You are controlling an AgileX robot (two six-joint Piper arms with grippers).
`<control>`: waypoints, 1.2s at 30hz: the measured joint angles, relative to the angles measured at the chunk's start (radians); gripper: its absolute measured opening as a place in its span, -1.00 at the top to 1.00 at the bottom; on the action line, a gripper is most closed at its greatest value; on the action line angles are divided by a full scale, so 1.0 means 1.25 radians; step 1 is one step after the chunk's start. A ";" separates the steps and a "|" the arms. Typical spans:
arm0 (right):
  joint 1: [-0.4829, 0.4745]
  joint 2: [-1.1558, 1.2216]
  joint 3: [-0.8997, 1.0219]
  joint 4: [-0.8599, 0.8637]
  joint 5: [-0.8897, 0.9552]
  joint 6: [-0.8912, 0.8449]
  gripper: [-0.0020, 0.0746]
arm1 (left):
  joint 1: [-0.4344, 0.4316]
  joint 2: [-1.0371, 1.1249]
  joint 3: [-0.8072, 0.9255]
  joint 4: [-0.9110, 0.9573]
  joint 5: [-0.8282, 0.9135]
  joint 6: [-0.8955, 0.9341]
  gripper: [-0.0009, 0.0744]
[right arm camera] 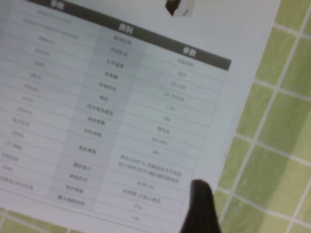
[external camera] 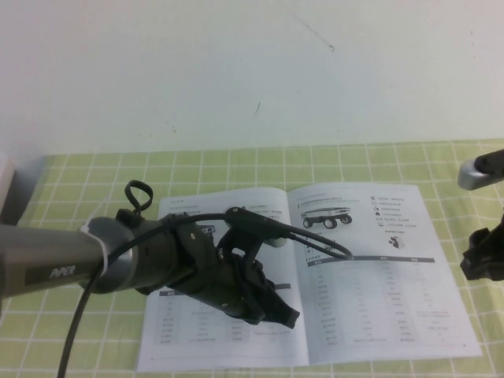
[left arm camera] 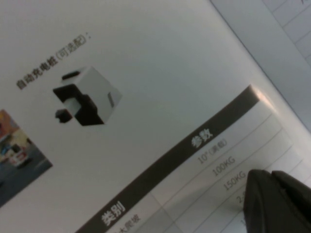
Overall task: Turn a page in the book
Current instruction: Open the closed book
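An open white book [external camera: 370,268] lies flat on the green checked cloth, with tables of text and a picture of a wheeled vehicle on its right page. My left gripper [external camera: 290,317] reaches over the left page to near the spine at the book's lower middle. In the left wrist view it [left arm camera: 269,174] is shut and empty, just above a printed table on the page [left arm camera: 146,97]. My right gripper [external camera: 482,260] sits off the book's right edge. The right wrist view shows the right page's outer corner [right arm camera: 121,97] and cloth beside it.
The green checked cloth [external camera: 79,181] covers the table, with a white wall [external camera: 236,71] behind it. A pale object [external camera: 6,189] stands at the far left edge. A grey part of the right arm [external camera: 480,169] shows at the far right.
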 joint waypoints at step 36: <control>0.000 0.212 -0.002 0.228 -0.101 -0.050 -0.38 | 0.000 0.000 0.000 -0.003 0.000 0.000 0.99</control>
